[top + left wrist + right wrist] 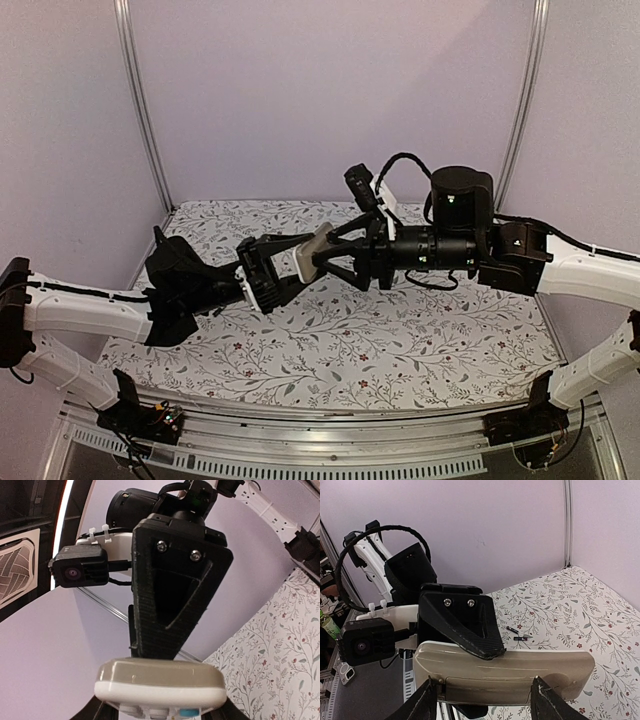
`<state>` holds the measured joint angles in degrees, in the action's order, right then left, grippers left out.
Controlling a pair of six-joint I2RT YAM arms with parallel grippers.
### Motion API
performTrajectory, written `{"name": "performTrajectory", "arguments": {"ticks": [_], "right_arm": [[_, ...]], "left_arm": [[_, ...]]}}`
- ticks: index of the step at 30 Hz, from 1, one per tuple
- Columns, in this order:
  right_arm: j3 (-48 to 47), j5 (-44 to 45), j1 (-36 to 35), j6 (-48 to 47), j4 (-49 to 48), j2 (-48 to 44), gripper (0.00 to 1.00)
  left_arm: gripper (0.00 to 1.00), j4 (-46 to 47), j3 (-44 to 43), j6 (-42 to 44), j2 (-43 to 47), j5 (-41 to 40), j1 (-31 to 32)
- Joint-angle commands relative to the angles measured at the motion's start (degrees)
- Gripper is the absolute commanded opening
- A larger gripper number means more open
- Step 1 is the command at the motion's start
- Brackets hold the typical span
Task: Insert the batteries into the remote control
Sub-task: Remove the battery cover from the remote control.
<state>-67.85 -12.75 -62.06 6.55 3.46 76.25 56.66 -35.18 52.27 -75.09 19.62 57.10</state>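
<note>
The left gripper (297, 262) alone clamps the remote control (160, 682) above the table (420, 340). Two tiny dark bits lying there are probably the batteries (513, 629).

The remote control (160, 682) runs off the bottom edge; tiny dark specks, perhaps the batteries (522, 638).

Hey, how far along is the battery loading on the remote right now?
Done: the remote control is up off the table. In hand: the left gripper alone grips it in mid-air, its tan back facing the right wrist camera. Left: both batteries lie on the table, neither loaded yet.
</note>
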Motion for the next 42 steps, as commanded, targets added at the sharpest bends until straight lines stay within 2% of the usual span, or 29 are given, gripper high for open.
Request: {"name": "performTrajectory", "arguments": {"ticks": [1,11,17,23,29,36,42], "right_arm": [[0.2,-0.2,0.3,-0.2,1.0,2.0,0.63],[-0.2,5.1,0.3,-0.3,3.8,4.4,0.66],[-0.2,15.7,1.2,2.0,5.9,5.1,0.53],[1.9,21.2,2.3,4.9,6.0,1.9,0.48],[2.5,19.9,2.5,5.6,5.9,1.0,0.48],[3.4,5.2,3.6,4.4,3.4,2.7,0.53],[6.1,6.0,6.4,6.2,4.8,2.0,0.53]], "left_arm": [[0.0,0.7,-0.6,-0.1,0.5,0.6,0.6],[0.0,1.4,-1.1,-0.2,0.0,0.5,0.5],[0.0,1.4,-0.7,-0.3,0.2,0.2,0.5],[0.0,-1.5,0.1,-1.0,0.7,-1.8,0.1],[0.0,-4.1,1.4,-2.1,0.7,-2.4,-1.0],[0.0,-4.9,2.3,-3.8,-0.1,-1.8,-2.6],[0.0,-6.5,3.9,-3.9,-1.5,-1.9,-5.3]]}}
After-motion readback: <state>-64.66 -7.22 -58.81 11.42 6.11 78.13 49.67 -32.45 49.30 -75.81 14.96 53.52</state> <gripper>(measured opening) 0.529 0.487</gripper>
